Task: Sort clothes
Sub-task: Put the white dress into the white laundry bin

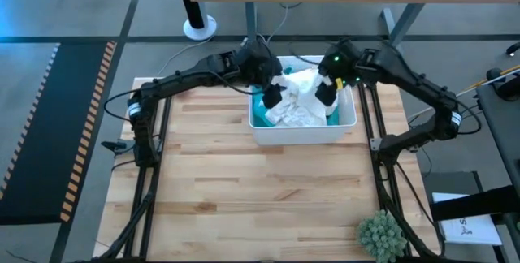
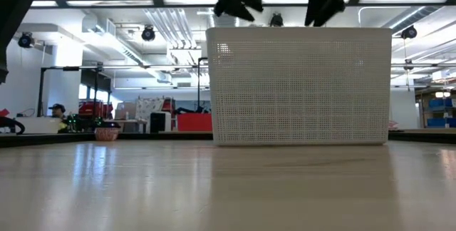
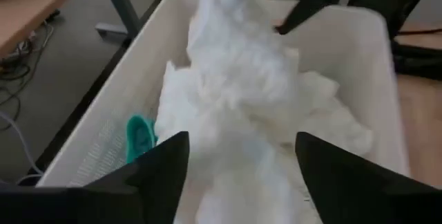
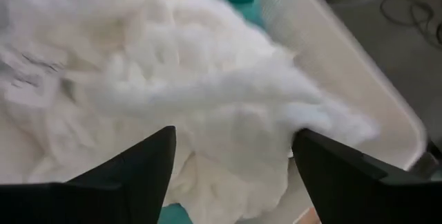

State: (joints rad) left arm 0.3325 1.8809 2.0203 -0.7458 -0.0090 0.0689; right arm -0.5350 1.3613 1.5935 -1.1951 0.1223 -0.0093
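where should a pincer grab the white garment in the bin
Probably at the raised ridge of the white garment, where the fabric bunches highest in the bin. Come straight down from above: the bin's walls block any side approach, and the open left pincer and right pincer both hang over the pile. A raised fold should pinch more easily than the flatter fabric.

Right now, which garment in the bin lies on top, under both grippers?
The white garment: it is heaped across the white bin, while the turquoise garment only peeks out along the bin's edge beneath it.
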